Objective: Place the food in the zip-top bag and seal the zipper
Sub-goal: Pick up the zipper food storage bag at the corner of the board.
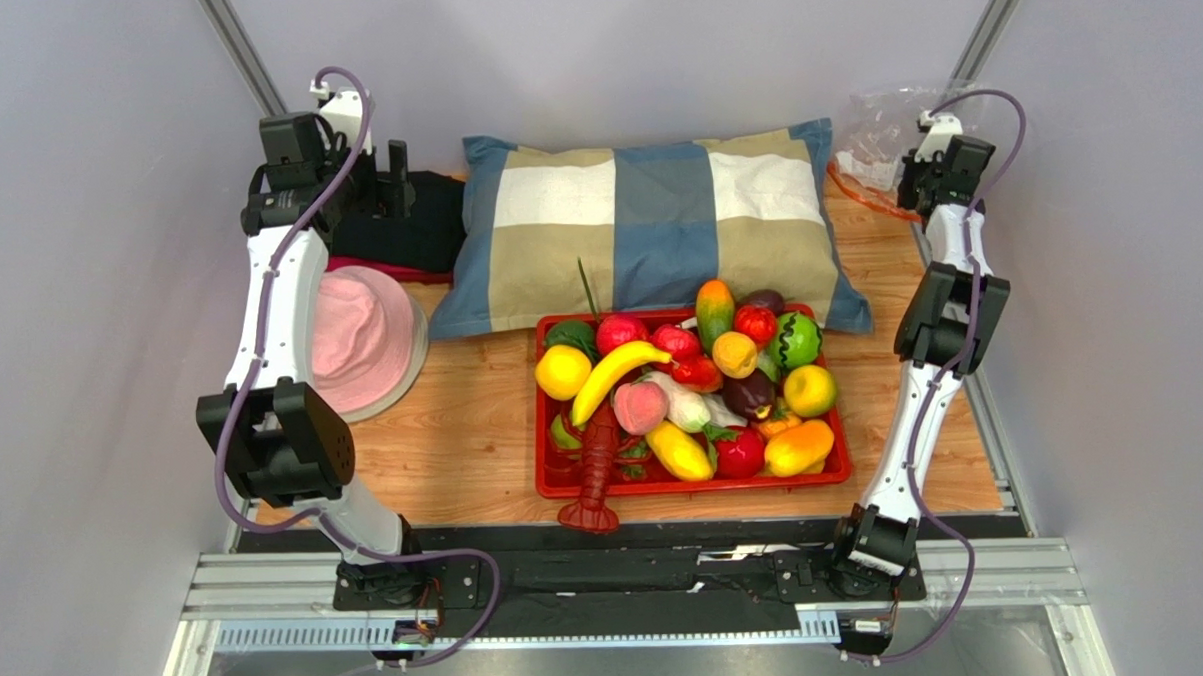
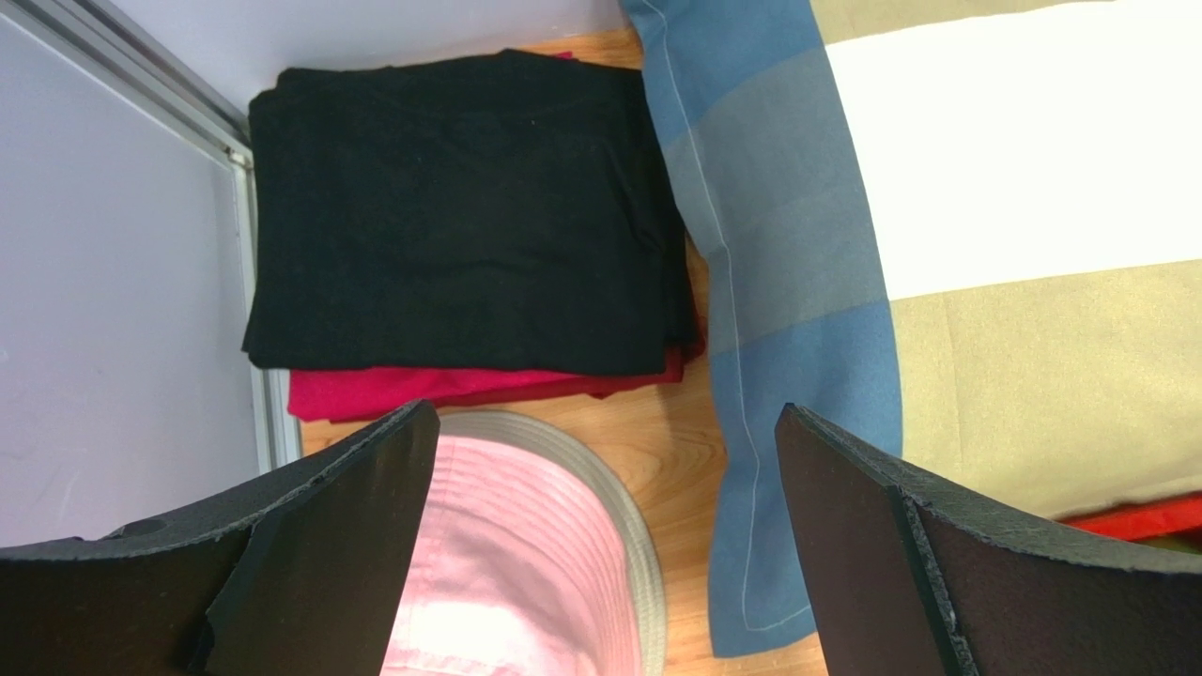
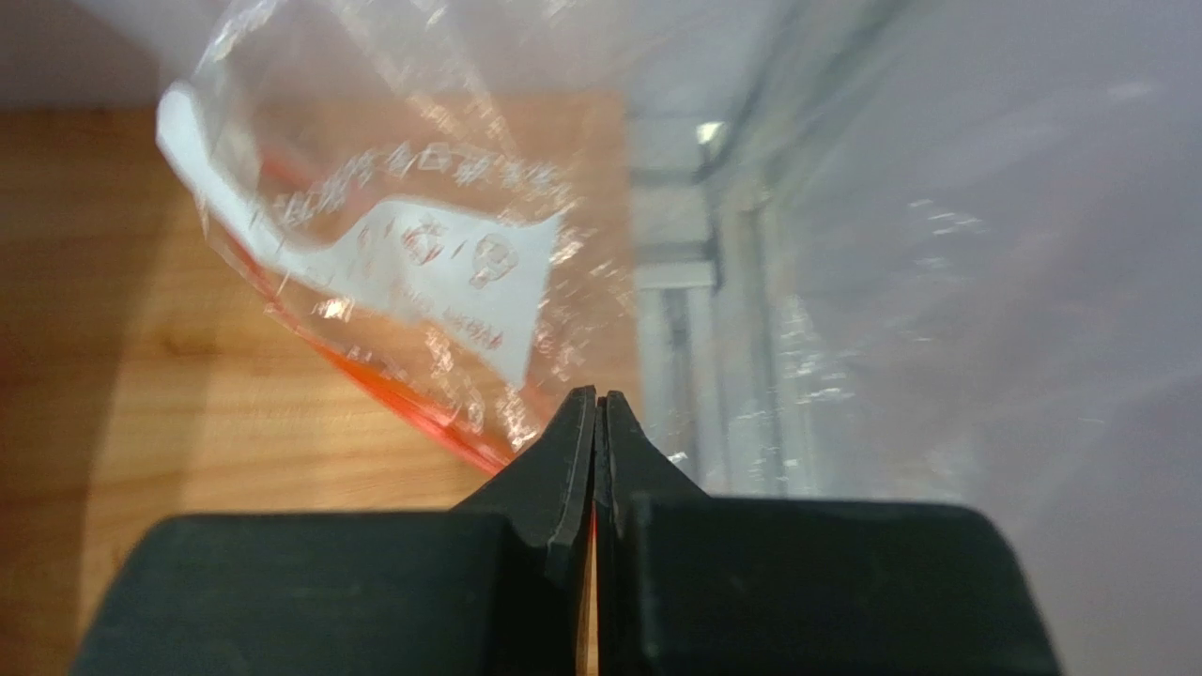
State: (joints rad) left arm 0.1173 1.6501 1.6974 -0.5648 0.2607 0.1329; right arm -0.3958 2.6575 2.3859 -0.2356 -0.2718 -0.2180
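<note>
Wood table (image 1: 475,418), grey walls closing it in on three sides. Pillow (image 1: 664,216) is lying across the back. Red tray (image 1: 688,487) is sitting just in front, its far rim meeting the pillow's near edge.

Food (image 1: 685,388) is all sitting piled in the tray: banana (image 1: 612,375), peach (image 1: 639,409) and mango (image 1: 715,312) among the rest. Red lobster (image 1: 595,481) is hanging over the tray's near rim.

Bag (image 3: 409,240) is sitting at the far right corner, well apart from the tray. It is crinkled and clear, with white print showing. Right gripper (image 3: 598,409) is pinching it. Its jaws are pressing together, with the orange zipper (image 3: 409,402) running down into the tips and a sliver of orange showing between the fingers. In the wrist view the bag is spreading up and left from the pinch. Cannot tell whether the mouth is open or sealed.

Left gripper (image 2: 604,416) is hovering at the far left, jaws spread wide, gripping nothing. Pink hat (image 2: 522,564) is lying right under it. Folded black cloth (image 2: 452,211) is sitting beyond the hat on top of a red cloth (image 2: 466,387), just beside the pillow's left edge.
</note>
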